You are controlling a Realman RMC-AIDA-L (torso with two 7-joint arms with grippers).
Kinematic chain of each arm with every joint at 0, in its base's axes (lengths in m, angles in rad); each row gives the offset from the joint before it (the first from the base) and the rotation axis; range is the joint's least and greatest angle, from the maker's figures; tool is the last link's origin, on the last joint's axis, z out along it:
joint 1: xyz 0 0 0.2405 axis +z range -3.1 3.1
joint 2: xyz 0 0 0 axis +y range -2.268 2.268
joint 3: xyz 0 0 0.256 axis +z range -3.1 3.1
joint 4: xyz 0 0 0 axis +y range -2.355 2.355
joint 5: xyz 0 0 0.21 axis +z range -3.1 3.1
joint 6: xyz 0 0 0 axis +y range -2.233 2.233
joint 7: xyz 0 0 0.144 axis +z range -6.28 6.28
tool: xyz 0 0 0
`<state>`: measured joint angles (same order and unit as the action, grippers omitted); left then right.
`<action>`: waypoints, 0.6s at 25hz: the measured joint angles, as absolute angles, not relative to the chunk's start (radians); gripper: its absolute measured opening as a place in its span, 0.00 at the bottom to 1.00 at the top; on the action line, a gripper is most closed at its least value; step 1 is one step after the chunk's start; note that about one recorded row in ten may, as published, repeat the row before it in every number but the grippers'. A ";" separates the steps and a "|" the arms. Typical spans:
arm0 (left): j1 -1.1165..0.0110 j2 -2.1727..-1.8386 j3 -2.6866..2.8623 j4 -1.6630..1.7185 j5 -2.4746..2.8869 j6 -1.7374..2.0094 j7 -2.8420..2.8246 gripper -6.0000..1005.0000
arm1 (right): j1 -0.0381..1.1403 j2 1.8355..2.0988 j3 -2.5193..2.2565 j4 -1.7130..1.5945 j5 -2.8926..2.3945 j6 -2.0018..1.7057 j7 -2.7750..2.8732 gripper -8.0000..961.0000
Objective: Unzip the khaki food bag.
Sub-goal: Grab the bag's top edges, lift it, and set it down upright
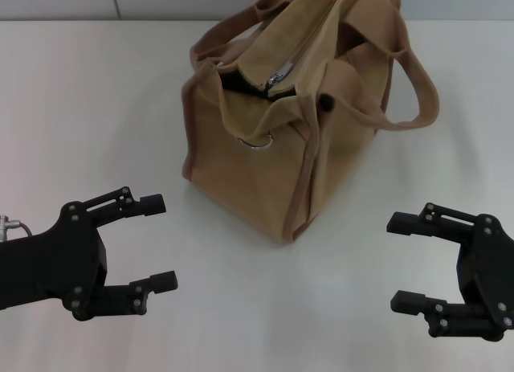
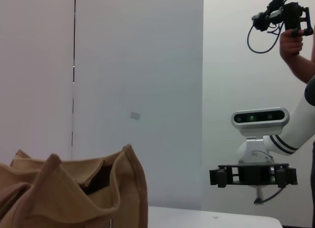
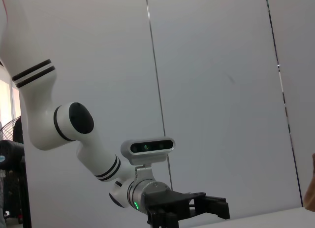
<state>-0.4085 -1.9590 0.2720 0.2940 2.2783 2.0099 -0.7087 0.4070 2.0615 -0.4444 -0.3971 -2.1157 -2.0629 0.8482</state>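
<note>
A: Where is the bag [image 1: 277, 139]?
B: On the white tabletop [image 1: 96, 107], toward the far middle, a corner turned to the robot. Its zipper pull [image 1: 282, 73] sits near the close end of the top seam, with a metal ring [image 1: 259, 141] hanging just below.

A: How will it handle?
B: I judge it soft and light: the canvas sags at the mouth and the handles [image 1: 418, 83] flop. Tugging the pull alone would likely drag or crumple the whole bag, so one claw should pin the fabric or trim by the seam end while the other pinches the small, slick pull.

A: And the claws?
B: The left claw [image 1: 157, 242] and right claw [image 1: 401, 261] hover near the front edge, well apart from the bag, both spread wide, holding nothing.
</note>
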 joint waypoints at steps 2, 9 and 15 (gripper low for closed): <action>-0.411 -1.961 0.273 0.294 2.278 2.010 -0.709 0.86 | 0.407 2.062 -0.445 -0.396 -2.116 -2.063 0.848 0.83; -0.421 -1.965 0.274 0.295 2.278 2.011 -0.710 0.86 | 0.408 2.062 -0.446 -0.396 -2.117 -2.063 0.849 0.83; -0.443 -1.992 0.269 0.296 2.278 1.995 -0.724 0.86 | 0.407 2.062 -0.427 -0.394 -2.112 -2.053 0.849 0.83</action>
<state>-0.4429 -1.9917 0.2686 0.2963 2.2776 1.9953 -0.7237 0.4067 2.0617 -0.4267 -0.3939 -2.1120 -2.0526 0.8491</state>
